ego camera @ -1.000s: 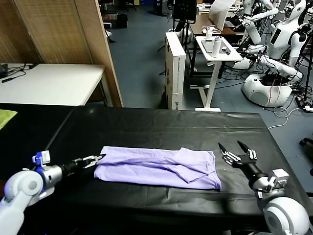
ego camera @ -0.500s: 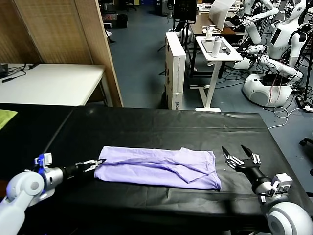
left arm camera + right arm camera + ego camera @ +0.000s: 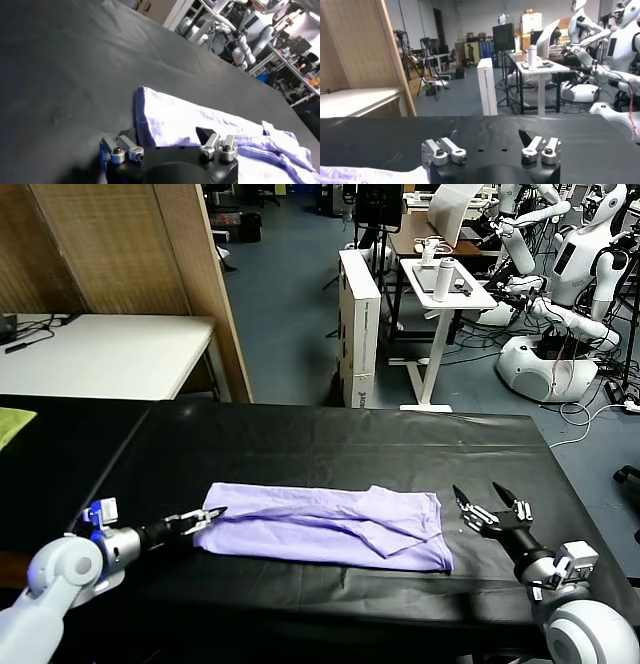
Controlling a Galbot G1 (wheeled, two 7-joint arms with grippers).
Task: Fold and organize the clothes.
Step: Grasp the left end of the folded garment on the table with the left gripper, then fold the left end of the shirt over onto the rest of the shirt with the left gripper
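The lavender T-shirt [image 3: 320, 526] lies folded into a long strip across the black table [image 3: 330, 439]; its printed side does not show. My left gripper [image 3: 207, 518] is open and low at the strip's left end. In the left wrist view the gripper [image 3: 166, 134] has its jaws spread either side of the shirt's [image 3: 200, 120] near edge, holding nothing. My right gripper [image 3: 486, 500] is open and empty just right of the shirt's right end, apart from it. In the right wrist view the gripper [image 3: 488, 135] is over bare table, with a shirt corner [image 3: 370, 174] beside it.
A yellow-green cloth [image 3: 12, 424] lies at the far left edge. A white table [image 3: 100, 354] and a wooden partition [image 3: 130, 254] stand behind on the left. A white box [image 3: 357, 324], a side stand [image 3: 445, 284] and other robots [image 3: 560, 304] are beyond the table.
My left gripper has edged right and lower to the shirt's left end. My right gripper has drawn slightly back toward the table's near right side. The shirt has not moved.
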